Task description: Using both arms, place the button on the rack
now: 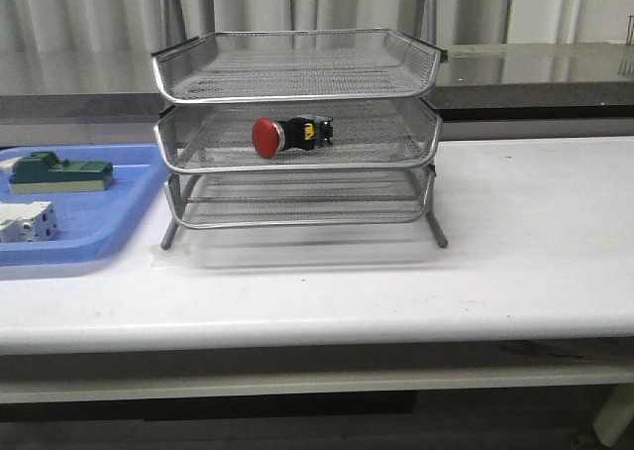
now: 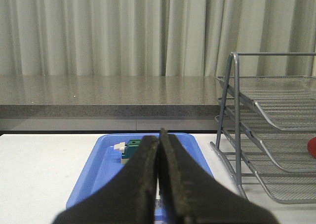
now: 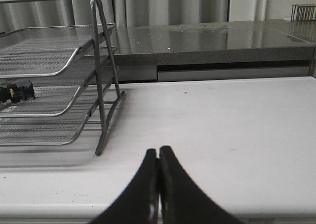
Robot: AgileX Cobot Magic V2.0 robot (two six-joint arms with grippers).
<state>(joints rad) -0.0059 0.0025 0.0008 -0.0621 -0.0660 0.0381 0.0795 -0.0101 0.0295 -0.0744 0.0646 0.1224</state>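
Soft, even light; the white counter (image 1: 515,242) glares faintly, a pale shadow under the rack (image 1: 297,133); frames slightly grainy.

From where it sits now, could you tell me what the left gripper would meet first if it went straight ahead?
Most likely the blue tray: the shut left gripper points at the green block in it. Depth is unclear, so it could pass above.

Pale curtains (image 2: 98,31) behind grey stone counter (image 2: 98,93)
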